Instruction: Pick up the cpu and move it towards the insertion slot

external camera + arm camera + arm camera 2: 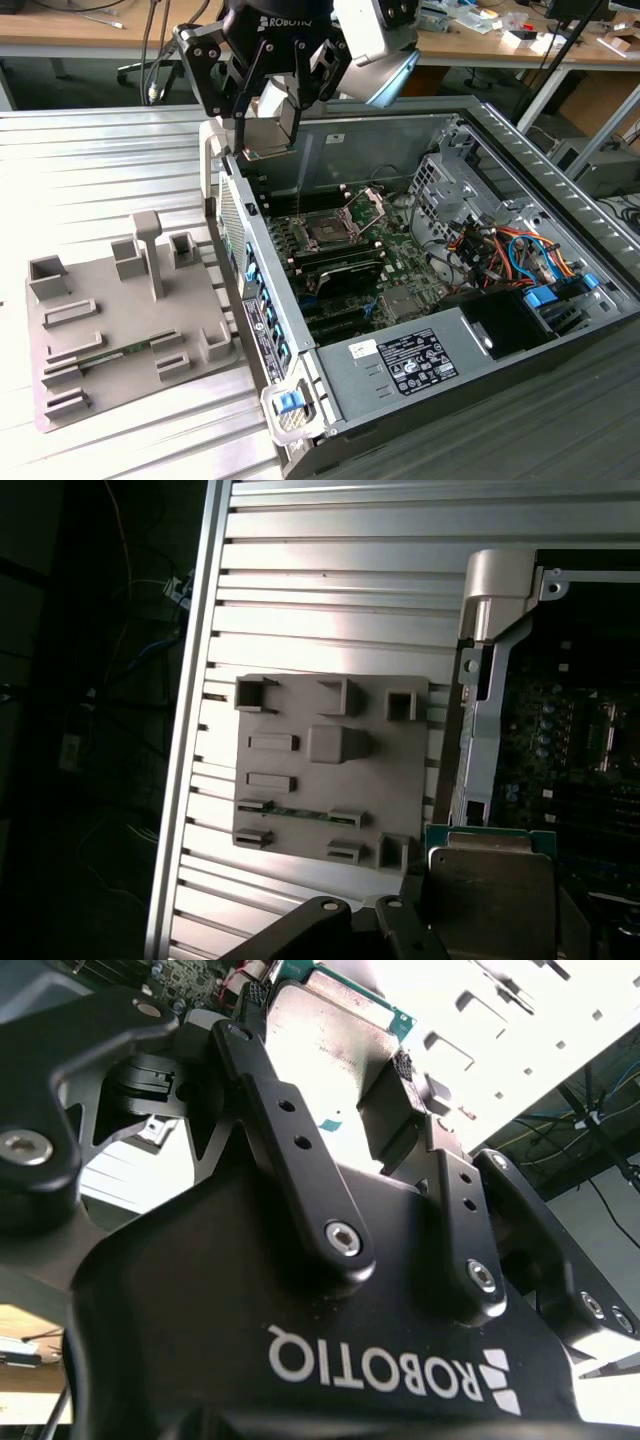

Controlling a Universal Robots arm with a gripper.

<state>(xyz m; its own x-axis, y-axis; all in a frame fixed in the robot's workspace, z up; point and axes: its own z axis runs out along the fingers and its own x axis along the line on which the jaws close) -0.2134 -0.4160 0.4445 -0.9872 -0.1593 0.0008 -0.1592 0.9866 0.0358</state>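
One chip — the cpu (270, 122) — is pinched by its edges in the end effector (272, 135), held high over the tabletop (100, 180) so it can clear the wall of the open computer case (400, 360). It hangs above that wall, between the grey fixture plate (110, 320) and the insertion slot (328, 230), whose bracket appears lifted.

The cpu (490, 895) shows dull metal (smudged); the fixture plate (392, 780) seems matt plastic.
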